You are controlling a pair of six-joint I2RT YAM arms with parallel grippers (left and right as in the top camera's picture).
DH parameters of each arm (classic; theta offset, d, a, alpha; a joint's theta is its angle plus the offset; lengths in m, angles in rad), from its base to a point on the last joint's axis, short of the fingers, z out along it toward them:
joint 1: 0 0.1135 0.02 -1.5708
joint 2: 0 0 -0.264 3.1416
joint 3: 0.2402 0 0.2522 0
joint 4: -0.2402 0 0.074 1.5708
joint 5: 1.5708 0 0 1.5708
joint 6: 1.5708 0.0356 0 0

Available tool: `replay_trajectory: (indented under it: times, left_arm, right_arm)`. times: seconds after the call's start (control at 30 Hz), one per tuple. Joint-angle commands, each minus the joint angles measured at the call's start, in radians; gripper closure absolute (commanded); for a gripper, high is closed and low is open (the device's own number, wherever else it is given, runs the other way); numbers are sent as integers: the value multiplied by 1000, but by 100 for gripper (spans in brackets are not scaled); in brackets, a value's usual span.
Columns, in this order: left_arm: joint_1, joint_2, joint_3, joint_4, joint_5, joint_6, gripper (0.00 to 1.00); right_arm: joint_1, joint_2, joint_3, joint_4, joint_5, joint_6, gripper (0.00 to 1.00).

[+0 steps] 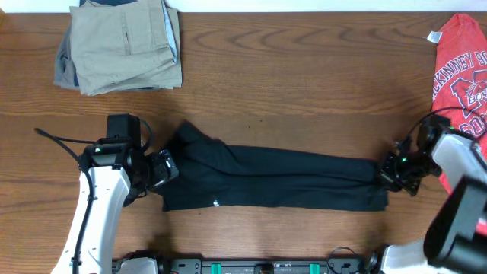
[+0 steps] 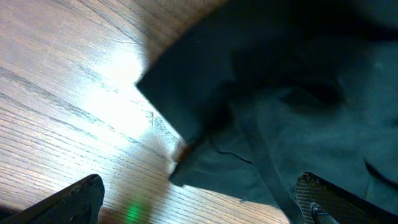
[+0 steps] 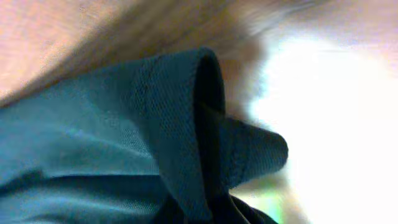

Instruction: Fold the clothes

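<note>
— What lies around you on the desk (image 1: 304, 91)?

— Folded khaki trousers (image 1: 122, 46) at the far left corner and a red shirt (image 1: 460, 72) with white lettering at the far right edge. The trousers sit well apart from my work. The red shirt lies just behind my right arm (image 1: 464, 183). Nothing lies across the cloth itself.

— And the black T-shirt (image 1: 281, 179)?

— It's drawn out in a long, narrow band across the middle of the desk, running between my two pincers.

— How are your arms set?

— My left arm (image 1: 99, 202) comes up from the near edge and turns inward, so the left pincer (image 1: 162, 167) is at the shirt's left end. Its fingers (image 2: 71, 200) stand wide apart, with bare wood and a dark fold between them. My right arm reaches in from the near right corner. The right pincer (image 1: 394, 173) is low at the shirt's right end. My wrist camera there shows only a blurred fold of cloth, so I cannot tell whether that pincer grips.
</note>
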Motion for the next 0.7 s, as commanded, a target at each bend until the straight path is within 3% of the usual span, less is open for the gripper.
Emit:
replay_trajectory:
  times: [0.0, 0.3, 0.67]
  left_arm:
    - [3, 2, 5, -6, -2, 18, 0]
    - [3, 2, 5, -6, -2, 18, 0]
    - [3, 2, 5, -6, -2, 18, 0]
  right_arm:
    - [5, -117, 67, -26, 77, 39, 99]
    - [158, -213, 103, -97, 74, 84, 99]
    - [460, -189, 103, 39, -28, 206, 99]
